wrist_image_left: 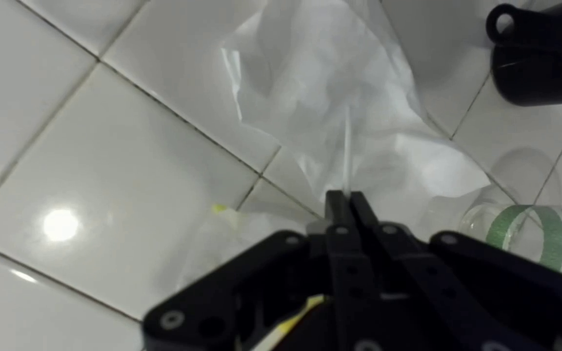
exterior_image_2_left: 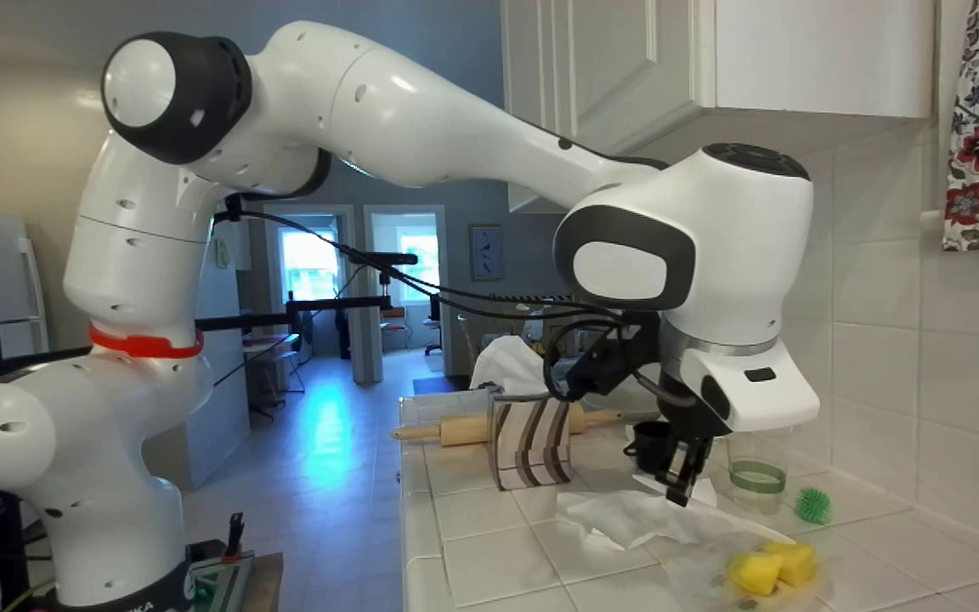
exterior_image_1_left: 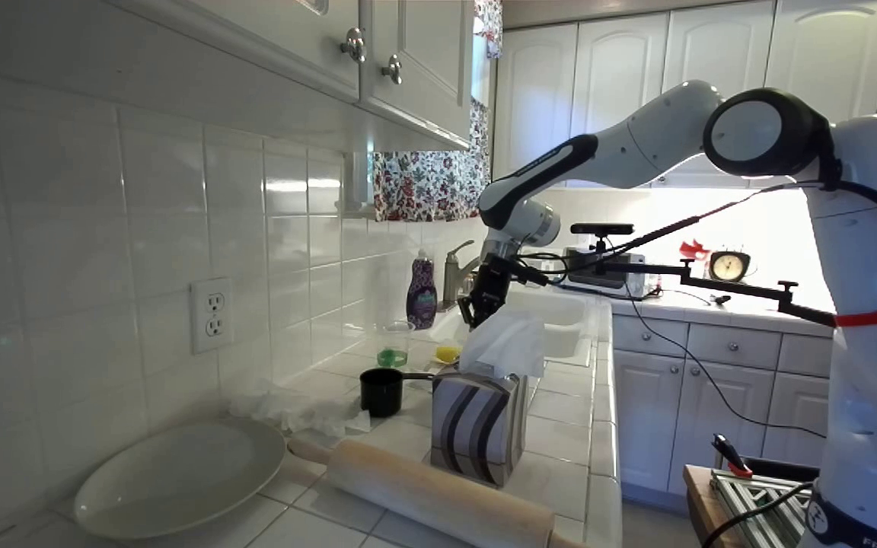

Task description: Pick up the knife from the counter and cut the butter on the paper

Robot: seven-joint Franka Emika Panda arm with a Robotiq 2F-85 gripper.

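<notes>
Tiled counter [exterior_image_2_left: 494,561] leaves room between front edge [exterior_image_2_left: 417,518] and yellow butter [exterior_image_2_left: 757,571]; gripper [wrist_image_left: 346,196] pinched on thin white knife [wrist_image_left: 348,146].

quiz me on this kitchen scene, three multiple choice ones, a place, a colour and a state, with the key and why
1. Where does the butter lie?
A) in the black cup
B) on paper on the counter
C) on the rolling pin

2. What colour is the band on the clear glass?
A) green
B) red
C) blue

3. How is the gripper?
A) wide open
B) closed on the sponge
C) closed on something thin

1 B: an exterior view shows yellow pieces on see-through paper.
2 A: the wrist view shows it green.
3 C: in the wrist view its fingertips nearly meet around apparently the knife, a thin white strip.
</notes>
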